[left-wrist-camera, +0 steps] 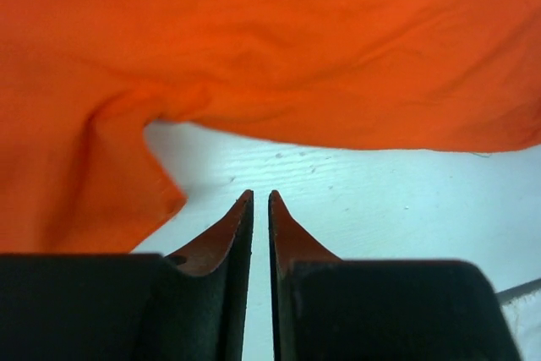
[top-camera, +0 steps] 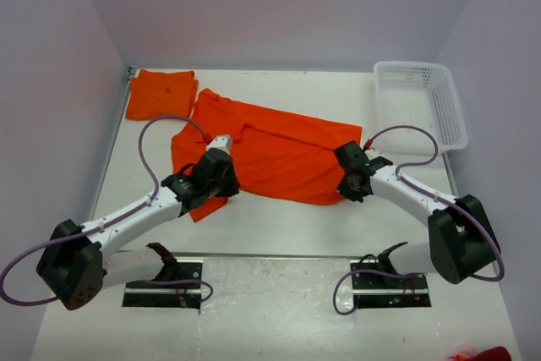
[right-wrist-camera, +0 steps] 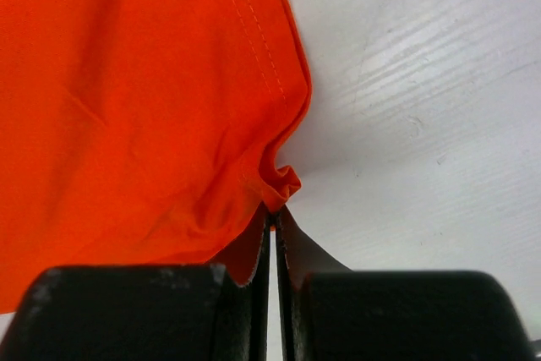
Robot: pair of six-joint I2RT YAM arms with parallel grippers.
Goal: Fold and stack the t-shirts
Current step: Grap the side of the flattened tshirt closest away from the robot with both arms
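One bright orange t-shirt (top-camera: 279, 154) lies spread and wrinkled across the middle of the white table. A second orange t-shirt (top-camera: 161, 93) lies folded at the back left corner. My left gripper (top-camera: 226, 185) sits at the spread shirt's near left edge; in the left wrist view it (left-wrist-camera: 260, 196) is shut and empty over bare table, with the shirt (left-wrist-camera: 279, 48) just ahead. My right gripper (top-camera: 347, 188) is at the shirt's near right corner; in the right wrist view it (right-wrist-camera: 275, 209) is shut on a bunched pinch of the shirt's hemmed corner (right-wrist-camera: 283, 183).
A white plastic lattice basket (top-camera: 448, 99) stands at the back right corner. Pale walls close in the table on the left, back and right. The arm bases are bolted at the near edge.
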